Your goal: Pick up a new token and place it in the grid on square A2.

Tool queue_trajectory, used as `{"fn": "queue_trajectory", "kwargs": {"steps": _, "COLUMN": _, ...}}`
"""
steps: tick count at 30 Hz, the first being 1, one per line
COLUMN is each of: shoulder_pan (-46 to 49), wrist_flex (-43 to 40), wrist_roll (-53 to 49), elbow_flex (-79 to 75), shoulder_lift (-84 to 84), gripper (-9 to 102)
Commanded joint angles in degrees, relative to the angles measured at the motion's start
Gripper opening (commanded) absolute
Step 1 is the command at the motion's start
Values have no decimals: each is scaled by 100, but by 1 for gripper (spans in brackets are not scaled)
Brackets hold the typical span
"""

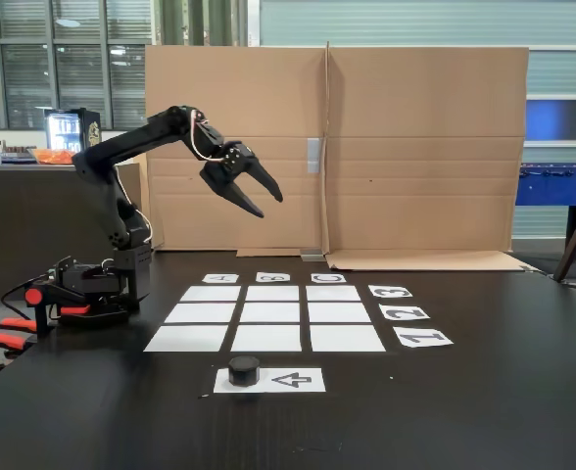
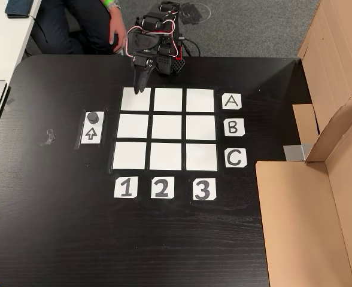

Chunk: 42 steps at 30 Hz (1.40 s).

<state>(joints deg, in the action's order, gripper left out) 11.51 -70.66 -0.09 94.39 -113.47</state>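
The token (image 1: 244, 369) (image 2: 93, 116) is a small black puck standing on one end of a white sheet printed with an arrow (image 1: 293, 380) (image 2: 91, 133), just outside the grid's row 1. All nine cells of the grid (image 1: 268, 313) (image 2: 167, 127) are bare white paper. Square A2 (image 1: 200, 312) (image 2: 167, 100) is the middle cell of the row nearest the arm's base. My gripper (image 1: 268, 206) (image 2: 143, 81) hangs open and empty, high above the table, over the A1 corner of the grid in the other view, well away from the token.
The arm's base (image 1: 92, 284) stands at the table edge beside row A. A cardboard wall (image 1: 337, 147) (image 2: 319, 179) rises beyond column 3. A person's arm (image 2: 113, 24) is behind the base. Label cards A (image 2: 231, 101) and 2 (image 2: 161, 188) edge the grid.
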Motion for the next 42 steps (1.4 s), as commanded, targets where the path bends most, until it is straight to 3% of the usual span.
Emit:
{"fn": "queue_trajectory", "kwargs": {"steps": 1, "shoulder_pan": 167, "wrist_flex": -105, "wrist_roll": -9, "elbow_flex": -527, "shoulder_lift": 281, "gripper": 18}}
{"fn": "queue_trajectory", "kwargs": {"steps": 22, "shoulder_pan": 1494, "wrist_flex": -352, "wrist_roll": -9, "elbow_flex": -1837, "shoulder_lift": 2232, "gripper": 23}}
{"fn": "queue_trajectory", "kwargs": {"steps": 31, "shoulder_pan": 2013, "wrist_flex": -1345, "wrist_roll": -343, "elbow_flex": -3639, "shoulder_lift": 4236, "gripper": 23}}
{"fn": "queue_trajectory", "kwargs": {"steps": 42, "shoulder_pan": 2584, "wrist_flex": -1591, "wrist_roll": -694, "elbow_flex": -4087, "shoulder_lift": 4948, "gripper": 23}}
